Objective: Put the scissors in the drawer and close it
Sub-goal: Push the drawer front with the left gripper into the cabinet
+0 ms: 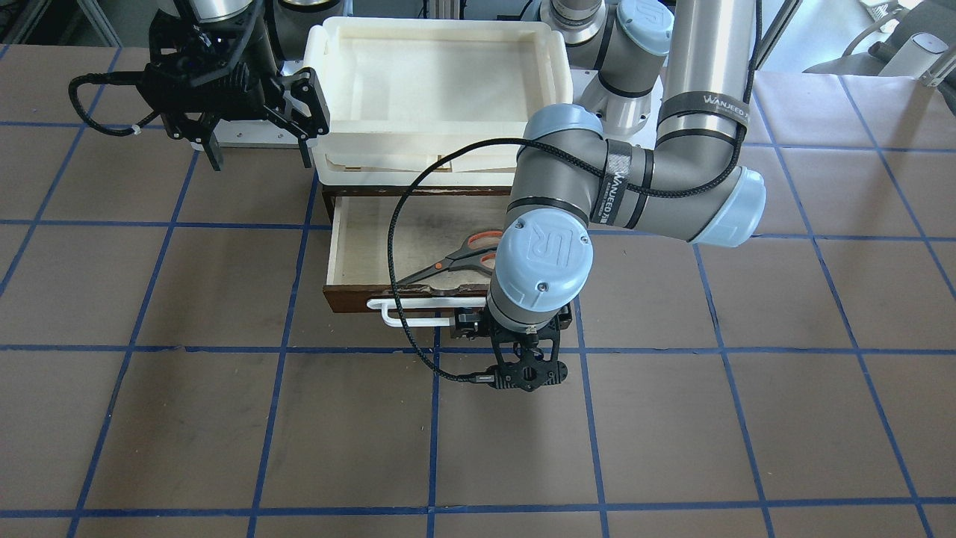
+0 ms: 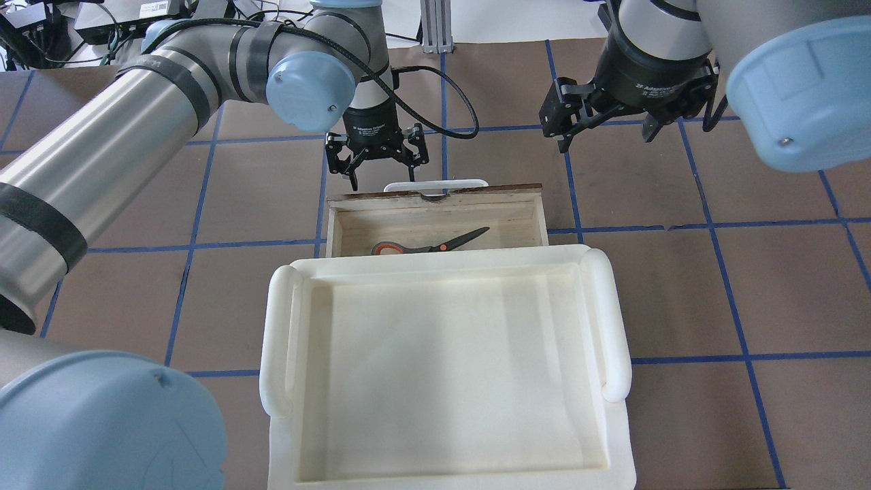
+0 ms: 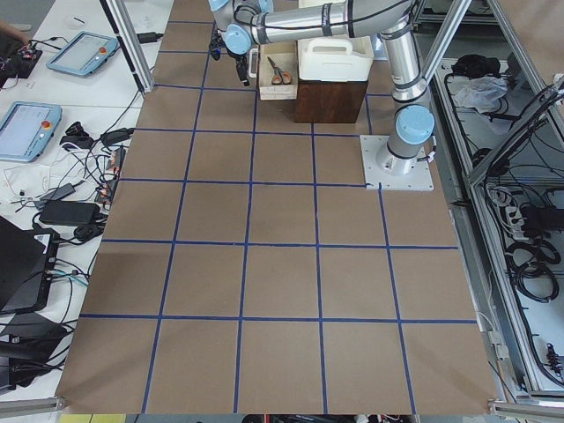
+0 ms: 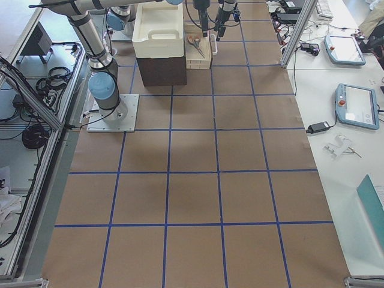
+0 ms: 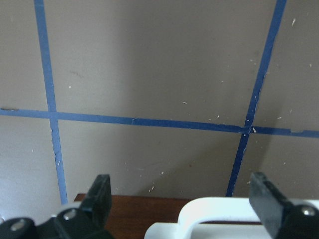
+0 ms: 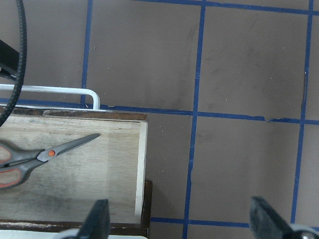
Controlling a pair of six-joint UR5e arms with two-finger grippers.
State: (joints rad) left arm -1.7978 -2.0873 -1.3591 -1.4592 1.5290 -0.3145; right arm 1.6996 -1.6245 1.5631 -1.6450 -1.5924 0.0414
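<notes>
The scissors lie flat inside the open drawer, blades toward the view's right; they also show in the front view and the right wrist view. The drawer's white loop handle faces away from the robot. My left gripper is open and points down just outside the drawer front, at the handle's left end. In the left wrist view the handle's end lies between the open fingers. My right gripper is open and empty, hovering beyond the drawer's right corner.
A cream-white plastic tray sits on top of the dark brown box, over the drawer's rear part. The brown table has blue tape grid lines. The left arm's black cable loops over the drawer.
</notes>
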